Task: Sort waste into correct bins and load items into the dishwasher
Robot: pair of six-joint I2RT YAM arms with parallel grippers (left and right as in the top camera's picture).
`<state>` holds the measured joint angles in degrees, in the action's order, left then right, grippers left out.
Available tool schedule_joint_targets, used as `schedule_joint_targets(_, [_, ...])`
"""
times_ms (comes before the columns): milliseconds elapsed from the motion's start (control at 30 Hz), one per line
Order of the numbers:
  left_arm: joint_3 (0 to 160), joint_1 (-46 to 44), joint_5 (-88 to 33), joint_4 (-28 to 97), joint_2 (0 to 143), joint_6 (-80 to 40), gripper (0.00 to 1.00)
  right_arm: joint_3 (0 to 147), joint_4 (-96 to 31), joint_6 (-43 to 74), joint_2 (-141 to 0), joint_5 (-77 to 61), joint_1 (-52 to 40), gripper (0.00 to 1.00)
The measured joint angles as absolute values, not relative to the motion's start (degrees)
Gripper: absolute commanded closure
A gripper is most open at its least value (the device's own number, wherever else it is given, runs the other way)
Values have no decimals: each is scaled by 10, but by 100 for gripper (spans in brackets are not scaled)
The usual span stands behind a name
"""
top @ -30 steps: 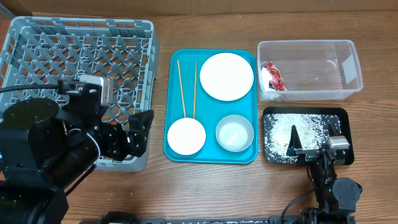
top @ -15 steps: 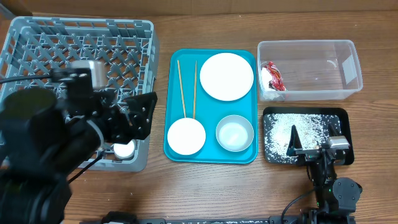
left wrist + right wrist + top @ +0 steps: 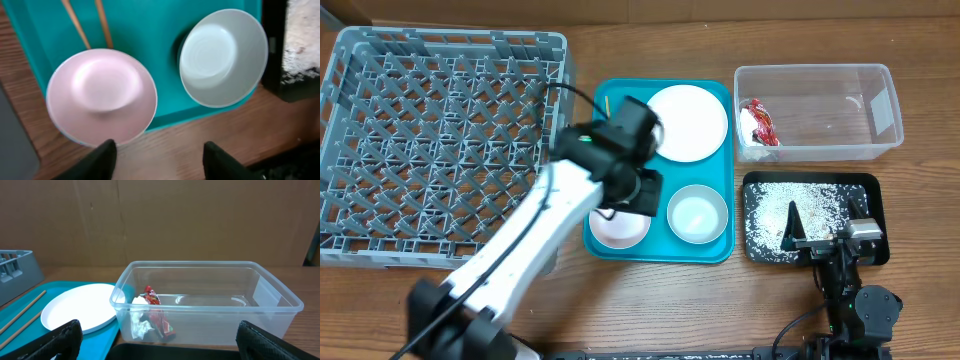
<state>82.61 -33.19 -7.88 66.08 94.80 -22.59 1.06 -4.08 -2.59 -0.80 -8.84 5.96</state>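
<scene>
My left gripper (image 3: pixel 160 161) is open and hovers over the teal tray, its fingertips just past the near rim of the pinkish-white bowl (image 3: pixel 102 95). Overhead, that bowl (image 3: pixel 618 230) is partly hidden under the arm. The pale greenish-white bowl (image 3: pixel 697 214) sits to its right and also shows in the left wrist view (image 3: pixel 222 55). Two chopsticks (image 3: pixel 102 22) lie behind the bowls. The white plate (image 3: pixel 685 122) is at the tray's back. The red-and-white wrapper (image 3: pixel 758 122) lies in the clear tub (image 3: pixel 875 145). Rice (image 3: pixel 790 205) covers the black tray (image 3: pixel 865 255). My right gripper (image 3: pixel 160 347) is open and empty above it.
The grey dish rack (image 3: pixel 430 130) fills the left of the table, with a white object in its front right corner. The teal tray (image 3: pixel 660 255) lies between the rack and the bins. My left arm crosses the table's front and the rack's front right corner.
My left arm has swung right, from over the rack's front right corner to above the pinkish bowl on the teal tray. The right arm has not moved.
</scene>
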Motion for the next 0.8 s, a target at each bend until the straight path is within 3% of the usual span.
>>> schedule_joint_targets(133, [826,-345,-63,647,1005,-248,63,11,-41,-26,-8,-88,60,0])
schedule_joint_targets(200, [826,-345,-57,651,1029,-259,64,11,-41,-26,-8,-88,60,0])
schedule_joint_targets(300, [825,-344,-44,677,1046,-281,62,11,-41,-26,-8,-88,60,0])
schedule_joint_targets(400, [825,-340,-23,709,1046,-302,50,11,-41,-26,-8,-88,60,0])
schedule_joint_targets(800, [767,-263,23,683,1046,-320,52,11,-41,-26,-8,-88,60,0])
